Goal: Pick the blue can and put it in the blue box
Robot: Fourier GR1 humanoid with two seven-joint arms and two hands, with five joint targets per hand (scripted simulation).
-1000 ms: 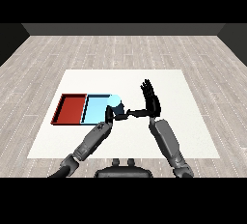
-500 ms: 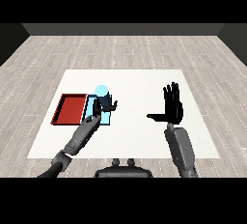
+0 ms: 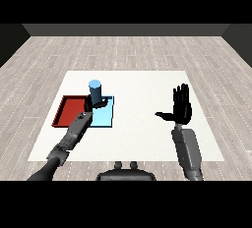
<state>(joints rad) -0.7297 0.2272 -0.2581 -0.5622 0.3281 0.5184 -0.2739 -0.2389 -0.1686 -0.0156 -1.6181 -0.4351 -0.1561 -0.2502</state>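
The left hand [image 3: 94,105] reaches in from the desk's [image 3: 142,84] near left corner, fingers curled round the blue can [image 3: 94,91], holding it upright over the blue tray [image 3: 104,119], beside the red tray [image 3: 69,111]. The right hand [image 3: 181,108] is raised toward the desk's right edge, fingers straight and spread, thumb out, holding nothing.

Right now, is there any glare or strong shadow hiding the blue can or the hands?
In the head view, light is even, with no glare. The blue can shows clearly over the light blue tray, its top paler than its side. The left hand is dark and partly merges with the can's base, so its fingers are hard to read. The right hand stands out sharply against the white table.
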